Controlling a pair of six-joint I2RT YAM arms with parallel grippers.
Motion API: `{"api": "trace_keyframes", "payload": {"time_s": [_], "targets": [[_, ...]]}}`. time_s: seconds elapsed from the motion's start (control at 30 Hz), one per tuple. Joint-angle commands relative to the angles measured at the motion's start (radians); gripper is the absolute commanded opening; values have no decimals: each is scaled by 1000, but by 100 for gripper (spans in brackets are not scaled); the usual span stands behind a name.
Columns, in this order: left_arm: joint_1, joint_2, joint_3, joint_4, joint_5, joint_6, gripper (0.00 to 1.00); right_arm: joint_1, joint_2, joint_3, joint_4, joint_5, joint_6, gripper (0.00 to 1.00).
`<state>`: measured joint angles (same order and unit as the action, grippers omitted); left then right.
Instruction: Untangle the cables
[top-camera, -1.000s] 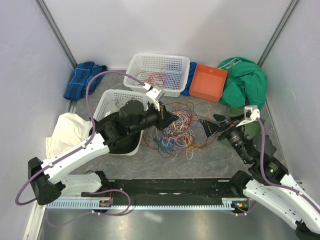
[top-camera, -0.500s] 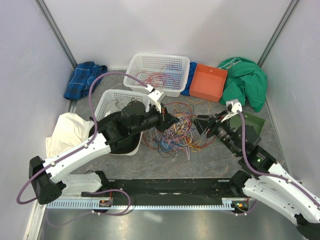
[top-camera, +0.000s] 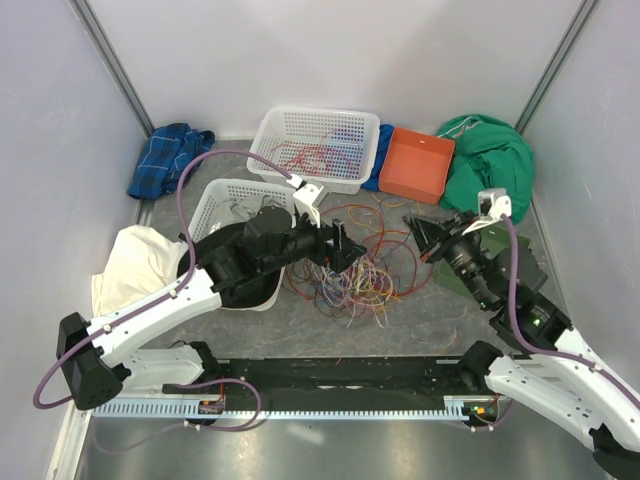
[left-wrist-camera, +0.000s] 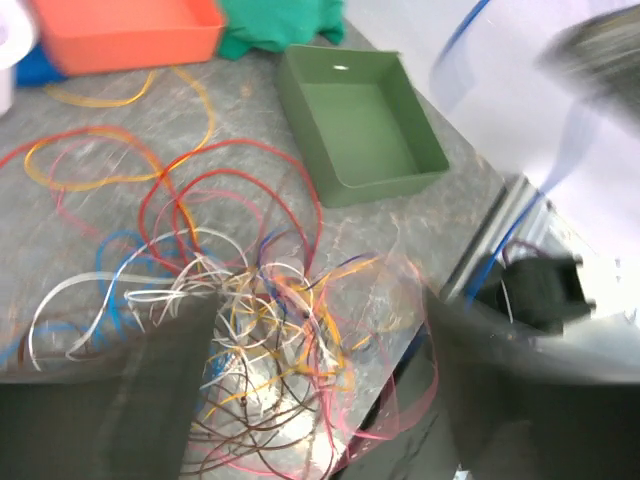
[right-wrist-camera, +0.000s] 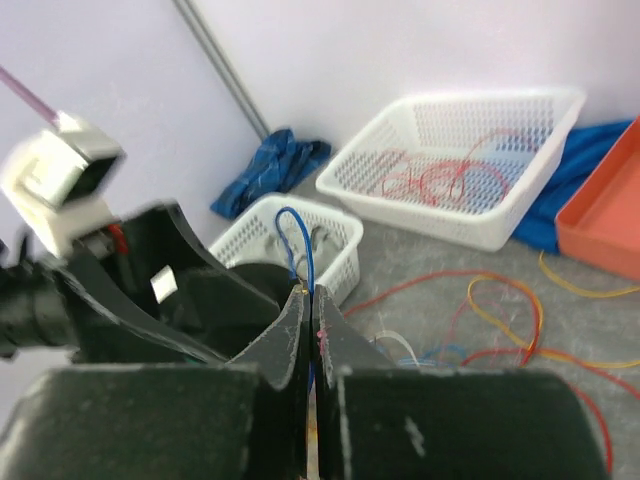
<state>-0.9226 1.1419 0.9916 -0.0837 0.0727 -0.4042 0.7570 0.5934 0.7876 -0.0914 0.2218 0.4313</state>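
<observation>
Cables lie heaped at the middle of the desk.
Left gripper hangs spread wide above the tangle; right gripper, toward the right edge, pinches a blue strand.

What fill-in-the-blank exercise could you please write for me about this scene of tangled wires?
The thin wire pinched between the right gripper's fingers is ___ in colour. The left gripper's fingers stand ___ over the multicoloured tangle of thin wires. The loose wires inside the far white perforated plastic basket are ___. Missing words: blue; open; red.
</observation>
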Motion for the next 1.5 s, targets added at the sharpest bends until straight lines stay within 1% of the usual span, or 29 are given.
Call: {"api": "trace_keyframes", "payload": {"time_s": [0.0,0.13,0.2,0.23,0.3,0.33,0.37,0.4,0.43,0.47,0.5,0.53,0.57,0.6,0.63,0.7,0.73,0.8,0.87,0.93,1.07,1.27,1.37,1.4,1.47], "targets": [[-2,-4,-7,-86,-178,-90,100,1,43,188,-1,106,-77,0],[-1,-56,-59,-99,-229,-120,100,2,143,335,-28,108,-104,0],[-1,-86,-82,-79,-264,-130,100,2,172,410,-34,102,-108,0],[-2,-102,-112,-61,-270,-128,100,2,199,433,-40,96,-111,0],[-2,-151,-151,28,-268,-117,100,2,226,507,-54,94,-108,0],[-2,-168,-197,68,-255,-107,100,4,253,531,-76,91,-108,0],[-2,-201,-227,138,-229,-85,99,2,266,571,-88,90,-97,0],[-2,-218,-261,260,-220,-78,100,2,275,587,-99,94,-89,0],[-1,-234,-334,345,-211,-68,100,2,290,601,-122,99,-83,0],[-1,-249,-373,420,-196,-55,100,2,296,620,-134,109,-60,0],[-2,-275,-413,610,-182,-39,100,2,301,628,-145,110,-49,0],[-4,-281,-498,718,-163,-19,100,2,312,636,-168,114,-39,0],[-4,-283,-540,821,-134,14,100,1,315,647,-175,114,-28,0],[-4,-263,-574,935,-114,33,100,2,319,650,-183,116,-7,0],[-5,-240,-617,1099,-93,56,100,1,327,654,-201,113,0,0],[-8,-167,-640,1244,-1,125,100,2,333,664,-217,108,20,0],[-19,-144,-654,1368,25,148,100,2,338,667,-228,105,24,0],[-31,-101,-662,1446,71,205,100,2,339,668,-240,105,32,0],[-50,-50,-650,1490,108,247,99,2,338,665,-246,96,41,0],[-76,-21,-628,1489,130,281,100,2,338,662,-252,90,49,0],[-102,96,-581,1473,136,347,99,2,338,659,-257,58,70,0],[-102,249,-519,1530,95,360,86,2,355,706,-289,-31,110,0],[-101,314,-485,1544,69,360,71,2,358,737,-314,-56,115,0],[-102,334,-475,1555,67,358,54,2,356,745,-318,-58,116,0],[-102,344,-467,1561,49,358,32,2,350,760,-333,-58,113,0]]}}
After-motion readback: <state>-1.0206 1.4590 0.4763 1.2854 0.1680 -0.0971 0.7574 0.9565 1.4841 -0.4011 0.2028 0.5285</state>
